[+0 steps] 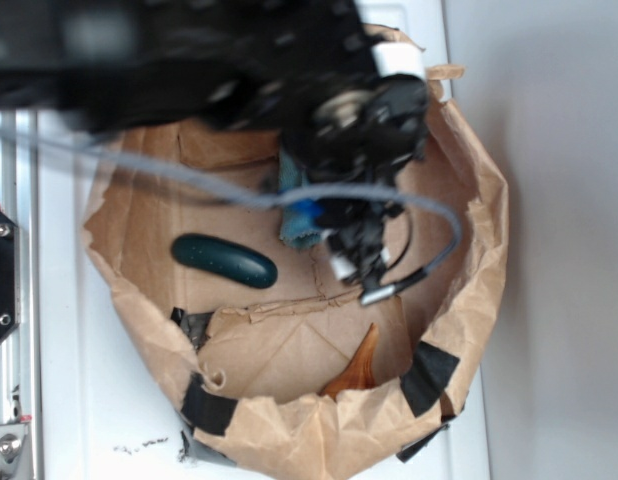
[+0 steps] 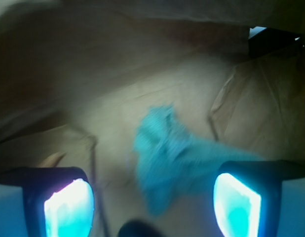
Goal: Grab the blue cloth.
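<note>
I am holding my fingers (image 2: 152,200) wide open and empty above the blue cloth (image 2: 174,160), which is lying crumpled between them on the brown paper (image 1: 289,350). The dark green oblong (image 1: 224,260) is lying at nine o'clock from it.

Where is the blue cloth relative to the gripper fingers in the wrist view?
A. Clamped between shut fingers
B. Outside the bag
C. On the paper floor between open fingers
C: the blue cloth lies on the paper bag floor, between spread fingers.

Paper walls (image 1: 469,200) ring the floor — green oblong (image 1: 224,260) seemingly well aside.
</note>
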### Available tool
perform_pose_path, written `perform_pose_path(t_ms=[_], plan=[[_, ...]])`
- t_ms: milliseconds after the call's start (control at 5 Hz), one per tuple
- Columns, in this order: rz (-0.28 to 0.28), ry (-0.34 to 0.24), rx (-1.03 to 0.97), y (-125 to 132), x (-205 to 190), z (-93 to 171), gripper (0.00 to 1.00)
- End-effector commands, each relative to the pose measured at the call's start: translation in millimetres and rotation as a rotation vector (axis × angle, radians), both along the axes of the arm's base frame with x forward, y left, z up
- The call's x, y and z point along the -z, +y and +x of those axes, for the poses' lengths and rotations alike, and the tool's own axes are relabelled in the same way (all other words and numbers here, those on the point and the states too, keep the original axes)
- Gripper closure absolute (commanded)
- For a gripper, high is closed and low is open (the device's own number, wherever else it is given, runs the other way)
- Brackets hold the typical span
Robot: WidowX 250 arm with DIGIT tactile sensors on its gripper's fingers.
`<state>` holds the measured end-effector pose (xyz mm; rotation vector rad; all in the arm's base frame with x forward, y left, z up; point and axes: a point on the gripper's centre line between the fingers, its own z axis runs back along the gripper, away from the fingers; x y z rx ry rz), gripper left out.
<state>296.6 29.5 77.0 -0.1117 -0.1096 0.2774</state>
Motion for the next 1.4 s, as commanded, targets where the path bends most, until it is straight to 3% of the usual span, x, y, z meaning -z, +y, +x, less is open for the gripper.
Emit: perform_pose_path(t_ms=[0, 400, 600, 800, 1000, 1200], plan=[[0.038, -0.036, 0.006, 22.1, 14.7, 25.2, 0.00], [0.093, -0.093, 0.030, 2.4, 42.3, 15.9, 0.00], [0.073, -0.125, 0.103, -0.7, 46.1, 0.1, 0.00], [0.040, -0.050, 0.156, 2.1, 43.2, -2.7, 0.00], [0.042, -0.029, 0.120, 4.7, 43.2, -1.3, 1.00], [0.033, -0.028, 0.102, 5.7, 42.3, 1.6, 1.00]])
